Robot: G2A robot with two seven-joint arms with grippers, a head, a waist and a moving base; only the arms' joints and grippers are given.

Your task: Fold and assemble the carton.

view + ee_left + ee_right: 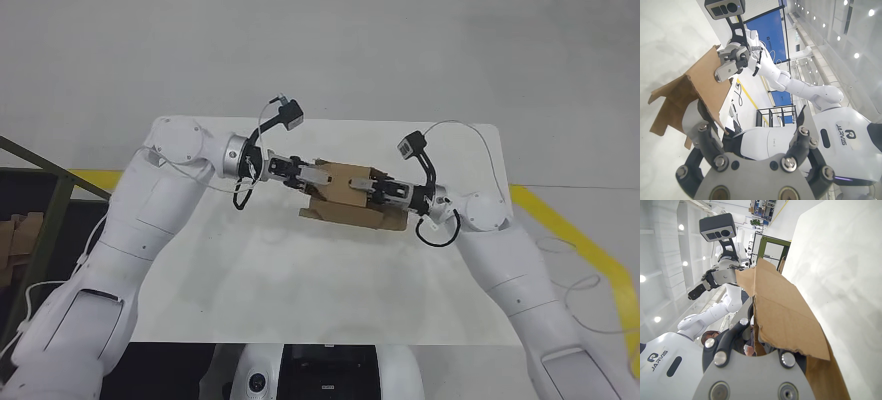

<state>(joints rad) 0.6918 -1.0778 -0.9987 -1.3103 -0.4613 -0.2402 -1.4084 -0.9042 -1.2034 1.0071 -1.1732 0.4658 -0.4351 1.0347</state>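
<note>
carton point(345, 200): half-formed, held above mid tabletop point(300, 290).
right gripper point(368, 187): jaws pinching one panel.
left gripper point(320, 176): jaws wide, one finger behind a panel.
step: we read it as mid-fold.
next: we'd press that panel square while right holds.

Carton point(345, 206) — matt brown cardboard, rough torn edges; table point(300, 290) — smooth white.
</note>
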